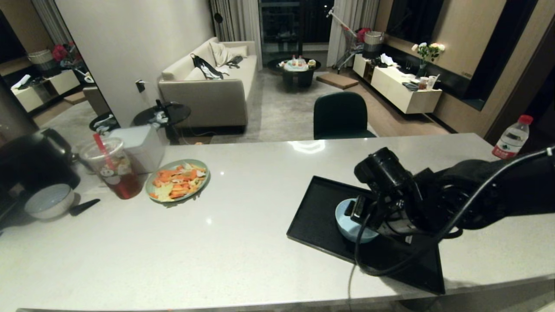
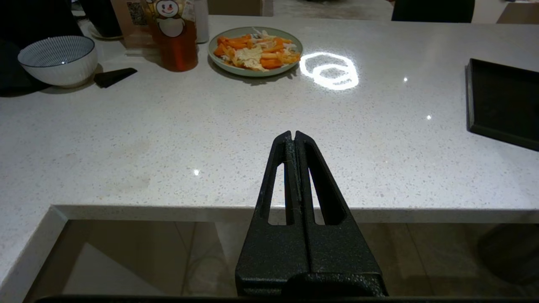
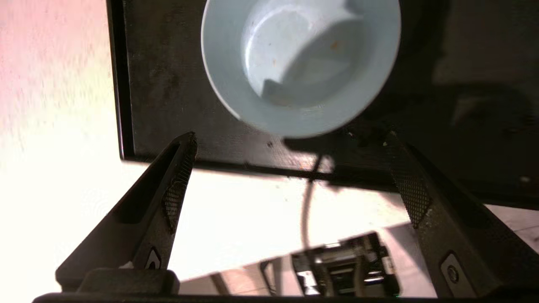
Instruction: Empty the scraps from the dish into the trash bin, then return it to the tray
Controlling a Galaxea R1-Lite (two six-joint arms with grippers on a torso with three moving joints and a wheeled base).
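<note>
Head view: right end effector [image 1: 360, 211] over the black tray [image 1: 316, 212] on the pale bench [image 1: 243, 242], arm coming in from the right. Pale blue dish [image 1: 347, 216] sits on the tray, partly hidden by the wrist. Whether fingers touch it cannot be told here. Green plate [image 1: 177, 180] heaped with orange and yellow peels sits well left, next to an iced drink cup [image 1: 113, 167] with a red straw. White ribbed bowl [image 1: 49, 201] at far left, beside a black kettle [image 1: 34, 160]. Water bottle [image 1: 513, 137] at far right edge. Trash bin not in view.

Left wrist view: left end effector [image 2: 293, 135] hangs at the bench's near edge, fingers pressed together, nothing held. Plate, cup and ribbed bowl lie across the bench beyond it; a tray corner shows at one side.

Right wrist view: right end effector fingers [image 3: 179, 185] spread wide apart, holding nothing. The dish rests upright on the tray just beyond the tips, clear of both fingers. Inside looks almost clean, only tiny orange specks [image 3: 334, 44].
</note>
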